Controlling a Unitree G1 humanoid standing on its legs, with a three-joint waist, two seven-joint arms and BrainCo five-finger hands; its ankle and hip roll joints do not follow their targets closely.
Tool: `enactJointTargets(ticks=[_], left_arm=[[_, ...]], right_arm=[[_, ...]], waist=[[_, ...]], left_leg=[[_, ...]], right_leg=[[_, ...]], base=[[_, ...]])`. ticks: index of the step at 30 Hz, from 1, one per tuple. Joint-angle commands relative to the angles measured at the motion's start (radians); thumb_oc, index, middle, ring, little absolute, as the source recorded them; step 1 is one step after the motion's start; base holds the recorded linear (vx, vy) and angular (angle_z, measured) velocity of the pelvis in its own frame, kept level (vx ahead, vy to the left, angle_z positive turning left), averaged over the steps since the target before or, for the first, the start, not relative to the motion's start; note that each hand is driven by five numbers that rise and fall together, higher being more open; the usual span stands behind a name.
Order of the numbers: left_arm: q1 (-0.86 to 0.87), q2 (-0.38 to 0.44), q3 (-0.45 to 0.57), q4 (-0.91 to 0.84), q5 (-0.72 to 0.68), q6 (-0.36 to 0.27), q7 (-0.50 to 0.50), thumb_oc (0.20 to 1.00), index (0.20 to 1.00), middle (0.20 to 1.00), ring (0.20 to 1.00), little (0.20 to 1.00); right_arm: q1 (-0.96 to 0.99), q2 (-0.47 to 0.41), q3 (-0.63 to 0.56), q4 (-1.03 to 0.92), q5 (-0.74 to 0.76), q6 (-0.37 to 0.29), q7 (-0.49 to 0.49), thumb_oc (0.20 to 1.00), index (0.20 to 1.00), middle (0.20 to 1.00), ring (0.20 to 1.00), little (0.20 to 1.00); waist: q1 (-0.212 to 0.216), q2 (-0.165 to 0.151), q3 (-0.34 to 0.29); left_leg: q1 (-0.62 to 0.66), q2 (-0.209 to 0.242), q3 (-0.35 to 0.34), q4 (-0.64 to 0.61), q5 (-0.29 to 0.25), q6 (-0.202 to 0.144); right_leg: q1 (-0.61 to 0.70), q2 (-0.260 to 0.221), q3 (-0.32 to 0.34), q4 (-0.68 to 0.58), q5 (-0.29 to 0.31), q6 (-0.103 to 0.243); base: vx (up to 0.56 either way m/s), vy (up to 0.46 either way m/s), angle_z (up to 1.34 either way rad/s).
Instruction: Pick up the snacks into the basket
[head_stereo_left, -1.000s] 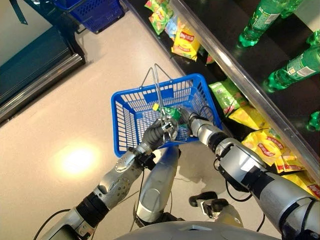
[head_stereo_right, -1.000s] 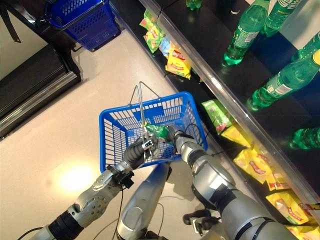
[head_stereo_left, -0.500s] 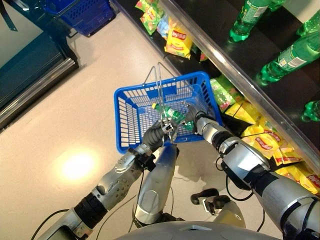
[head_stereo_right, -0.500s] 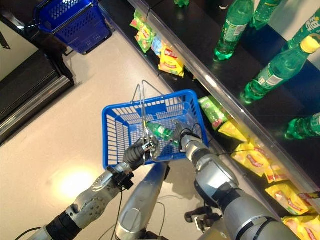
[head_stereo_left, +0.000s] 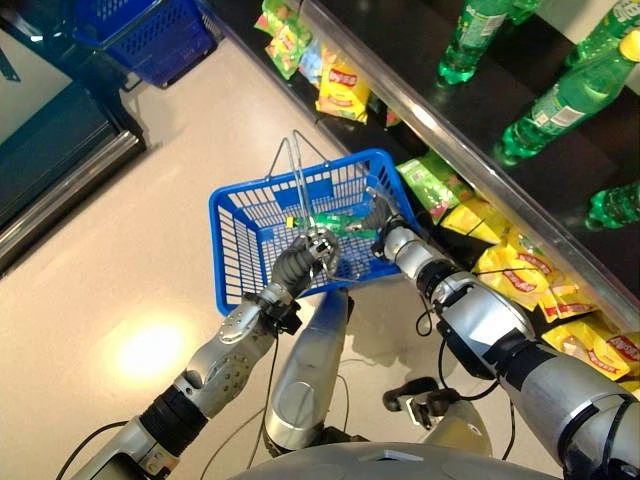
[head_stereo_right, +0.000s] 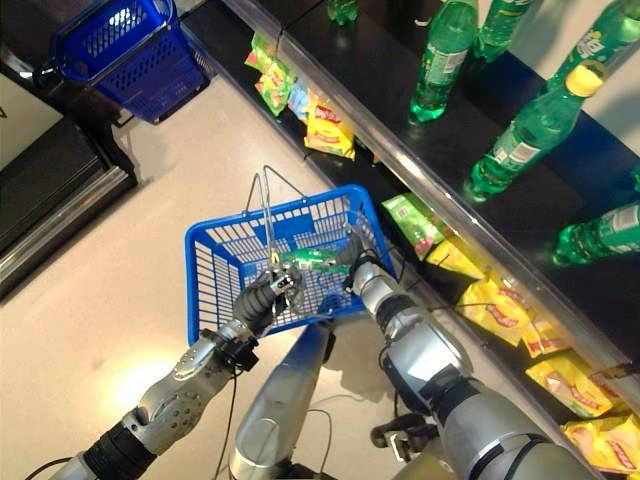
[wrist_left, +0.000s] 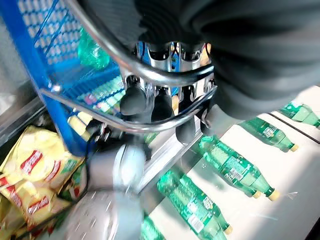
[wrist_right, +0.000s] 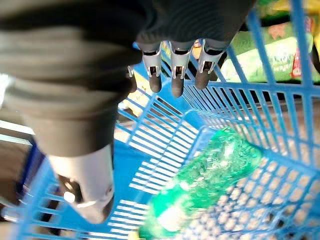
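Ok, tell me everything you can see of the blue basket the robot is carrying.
The blue basket is plastic with slatted mesh walls and floor and two thin metal wire handles. It hangs above the pale floor beside the snack shelf; the left hand curls round the handles. A green bottle lies on its side inside, with the right hand open just above it.

silver-grey arms, dark ribbed wrist covers, left hand, right hand, silver fingers with dark tips

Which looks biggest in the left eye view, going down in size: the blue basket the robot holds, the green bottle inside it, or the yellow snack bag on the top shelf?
1. Blue basket
2. Green bottle and yellow snack bag: they look alike, and the bottle is partly hidden, so unranked.
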Motion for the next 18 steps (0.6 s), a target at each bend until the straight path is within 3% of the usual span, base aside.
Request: enactJointTargets(ticks=[1,5,7,9,14,18], left_arm=[[-0.009,-0.04,0.071,-0.152,0.096,-0.173,-0.01,0.2,0.2,0.2,0.2,0.2],[0.091,-0.035,0.192,-0.044,0.161,-0.201,0.039,0.2,0.2,0.2,0.2,0.2],[0.113,-0.042,0.212,-0.019,0.17,-0.203,0.043,0.2,0.2,0.2,0.2,0.2],[0.148,-0.051,0.267,0.067,0.191,-0.207,0.048,0.2,0.2,0.2,0.2,0.2],[0.162,-0.073,0.298,0.166,0.245,-0.202,0.034,0.2,0.2,0.2,0.2,0.2],[0.146,-0.117,0.332,0.343,0.316,-0.192,0.018,0.2,0.2,0.2,0.2,0.2]], right_arm=[[0.066,0.014,0.004,-0.111,0.058,-0.082,-0.022,1.0,1.0,1.0,1.0,1.0],[0.279,-0.037,0.046,-0.421,0.124,-0.124,0.043,1.0,1.0,1.0,1.0,1.0],[0.329,-0.056,0.05,-0.472,0.133,-0.131,0.054,1.0,1.0,1.0,1.0,1.0],[0.455,-0.135,0.047,-0.623,0.164,-0.149,0.12,1.0,1.0,1.0,1.0,1.0],[0.57,-0.202,0.023,-0.672,0.163,-0.152,0.175,1.0,1.0,1.0,1.0,1.0],[0.649,-0.211,-0.012,-0.624,0.158,-0.148,0.206,1.0,1.0,1.0,1.0,1.0]], waist=[[0.003,0.02,-0.066],[-0.046,-0.004,-0.065],[-0.056,-0.011,-0.067],[-0.091,-0.027,-0.079],[-0.126,-0.038,-0.099],[-0.169,-0.055,-0.135]], left_leg=[[0.01,0.03,0.076,0.005,-0.067,0.052],[0.049,0.045,0.101,0.002,-0.072,0.05],[0.06,0.047,0.106,-0.001,-0.073,0.05],[0.095,0.051,0.12,-0.011,-0.075,0.05],[0.155,0.05,0.129,-0.052,-0.068,0.047],[0.257,0.048,0.158,-0.146,-0.045,0.048]], right_leg=[[-0.114,0.01,0.033,-0.033,0.201,0.01],[-0.095,0.008,0.05,-0.051,0.218,0.008],[-0.088,0.008,0.053,-0.058,0.222,0.009],[-0.063,0.008,0.064,-0.081,0.235,0.01],[-0.002,0.017,0.061,-0.136,0.257,0.017],[0.082,0.05,0.068,-0.253,0.303,0.026]], base=[[-0.01,0.06,-0.3],[0.0,0.044,-0.32],[0.01,0.031,-0.3],[0.03,0.054,-0.23],[0.03,0.035,-0.17],[0.06,0.059,-0.2]])
